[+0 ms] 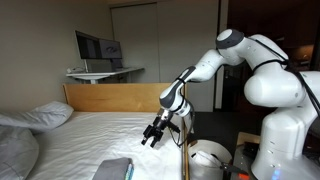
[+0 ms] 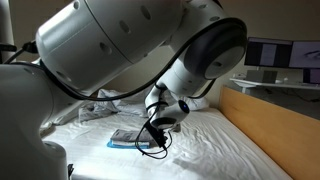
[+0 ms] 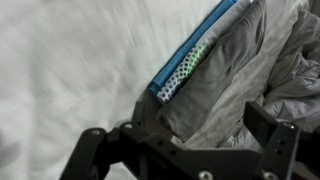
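Note:
My gripper (image 1: pixel 152 135) hangs over a bed with a white sheet (image 1: pixel 90 140), and it also shows in an exterior view (image 2: pixel 155 141). In the wrist view its two black fingers stand wide apart, so the gripper (image 3: pixel 185 135) is open. Below and between them lies a folded grey cloth (image 3: pixel 205 75) with a plain blue layer and a white, dotted one at its edge (image 3: pixel 180 75). The gripper holds nothing, and it does not touch the cloth. The folded cloth also shows in both exterior views (image 1: pixel 115 168) (image 2: pixel 125 139), close to the gripper. Crumpled grey fabric (image 3: pixel 295 60) lies beside it.
A wooden headboard (image 1: pixel 110 97) bounds the bed, and it also shows in an exterior view (image 2: pixel 270 115). A grey pillow (image 1: pixel 45 115) lies at one side. A desk with a monitor (image 1: pixel 97 47) stands behind. A white round object (image 1: pixel 208 158) sits by the robot's base.

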You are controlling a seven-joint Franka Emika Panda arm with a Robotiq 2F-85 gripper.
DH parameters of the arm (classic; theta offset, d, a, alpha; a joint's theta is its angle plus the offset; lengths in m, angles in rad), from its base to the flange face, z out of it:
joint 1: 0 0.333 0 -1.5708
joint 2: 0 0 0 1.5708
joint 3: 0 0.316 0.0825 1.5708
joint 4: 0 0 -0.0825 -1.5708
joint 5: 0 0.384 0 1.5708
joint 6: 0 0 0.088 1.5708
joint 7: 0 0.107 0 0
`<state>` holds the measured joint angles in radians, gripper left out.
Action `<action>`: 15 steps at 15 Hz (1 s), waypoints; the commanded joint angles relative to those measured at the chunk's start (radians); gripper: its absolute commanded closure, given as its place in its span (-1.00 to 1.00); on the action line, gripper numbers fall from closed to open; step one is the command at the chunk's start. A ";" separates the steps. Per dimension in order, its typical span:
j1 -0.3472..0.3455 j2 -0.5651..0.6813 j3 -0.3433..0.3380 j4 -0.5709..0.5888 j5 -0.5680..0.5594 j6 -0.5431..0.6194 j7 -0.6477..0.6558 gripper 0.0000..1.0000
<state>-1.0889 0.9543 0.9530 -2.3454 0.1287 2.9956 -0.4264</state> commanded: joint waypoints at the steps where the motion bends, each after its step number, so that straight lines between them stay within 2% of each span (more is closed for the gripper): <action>1: -0.017 0.056 -0.033 0.048 -0.037 -0.021 0.039 -1.00; 6: -0.021 0.124 -0.044 0.130 -0.060 -0.059 0.013 -1.00; 11: -0.016 0.163 0.004 0.173 -0.086 -0.147 -0.019 -1.00; 15: 0.031 0.160 0.034 0.188 -0.077 -0.254 -0.034 -1.00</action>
<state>-1.0763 1.1068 0.9620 -2.1662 0.0599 2.8089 -0.4366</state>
